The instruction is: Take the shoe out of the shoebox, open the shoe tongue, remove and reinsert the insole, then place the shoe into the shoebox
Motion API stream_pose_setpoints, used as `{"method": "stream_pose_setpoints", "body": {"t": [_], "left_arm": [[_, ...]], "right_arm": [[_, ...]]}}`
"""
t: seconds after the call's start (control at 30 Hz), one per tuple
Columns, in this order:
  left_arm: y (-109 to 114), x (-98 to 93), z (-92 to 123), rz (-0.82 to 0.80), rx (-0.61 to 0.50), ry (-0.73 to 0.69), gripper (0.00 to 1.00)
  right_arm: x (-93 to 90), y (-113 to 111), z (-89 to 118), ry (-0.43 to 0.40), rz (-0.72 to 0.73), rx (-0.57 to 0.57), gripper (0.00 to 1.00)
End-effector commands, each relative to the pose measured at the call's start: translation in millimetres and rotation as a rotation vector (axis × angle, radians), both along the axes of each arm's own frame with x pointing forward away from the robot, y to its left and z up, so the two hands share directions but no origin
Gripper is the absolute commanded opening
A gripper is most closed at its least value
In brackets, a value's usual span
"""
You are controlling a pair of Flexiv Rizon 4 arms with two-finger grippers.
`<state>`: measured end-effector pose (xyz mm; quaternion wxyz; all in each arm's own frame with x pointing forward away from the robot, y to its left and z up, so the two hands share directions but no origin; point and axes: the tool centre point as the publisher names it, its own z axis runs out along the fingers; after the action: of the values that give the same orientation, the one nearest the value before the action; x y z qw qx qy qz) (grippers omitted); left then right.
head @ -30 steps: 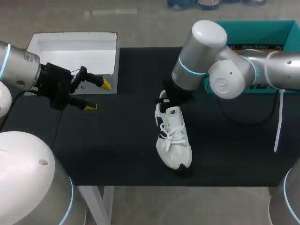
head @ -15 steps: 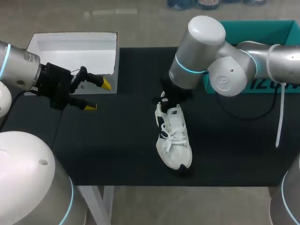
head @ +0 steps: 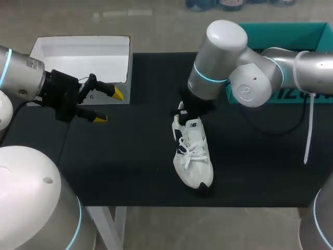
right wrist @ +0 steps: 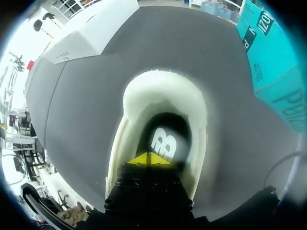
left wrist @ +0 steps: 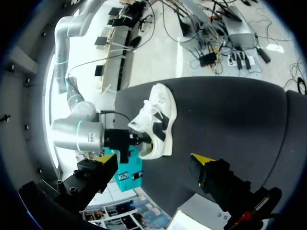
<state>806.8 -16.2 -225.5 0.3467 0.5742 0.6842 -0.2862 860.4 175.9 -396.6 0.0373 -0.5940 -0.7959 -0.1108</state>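
Reaching into the sneaker (head: 193, 156)
Left tool (head: 108, 106) hangs wide open and empty beside the white shoebox (head: 78, 60). The sneaker lies unmoved mid-tabletop (head: 130, 156). The right tool (right wrist: 148, 159), nudged slightly leftward, has its tips closed together inside the collar, probably going for the insole (right wrist: 162, 139).

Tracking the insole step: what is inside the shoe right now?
The right gripper, tips together, sits in the heel opening of the shoe, over the logo-printed insole. Toward the toe it is covered by the gripper.
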Motion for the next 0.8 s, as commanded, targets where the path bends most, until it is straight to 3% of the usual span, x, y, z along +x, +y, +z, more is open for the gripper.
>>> {"method": "stream_pose_setpoints", "body": {"t": [0.03,0.4,0.8], "left_arm": [[0.1,-0.4,0.5,0.0,0.004,0.0,1.0],[0.1,-0.4,0.5,0.0,0.004,0.0,1.0],[0.1,-0.4,0.5,0.0,0.004,0.0,1.0]], "right_arm": [[-4.6,-4.2,18.7,-0.011,-0.009,-0.027,0.0],[-11.0,-12.6,37.0,-0.006,-0.033,-0.073,0.0],[-13.3,-5.7,13.0,0.042,-0.039,-0.072,0.0]]}}
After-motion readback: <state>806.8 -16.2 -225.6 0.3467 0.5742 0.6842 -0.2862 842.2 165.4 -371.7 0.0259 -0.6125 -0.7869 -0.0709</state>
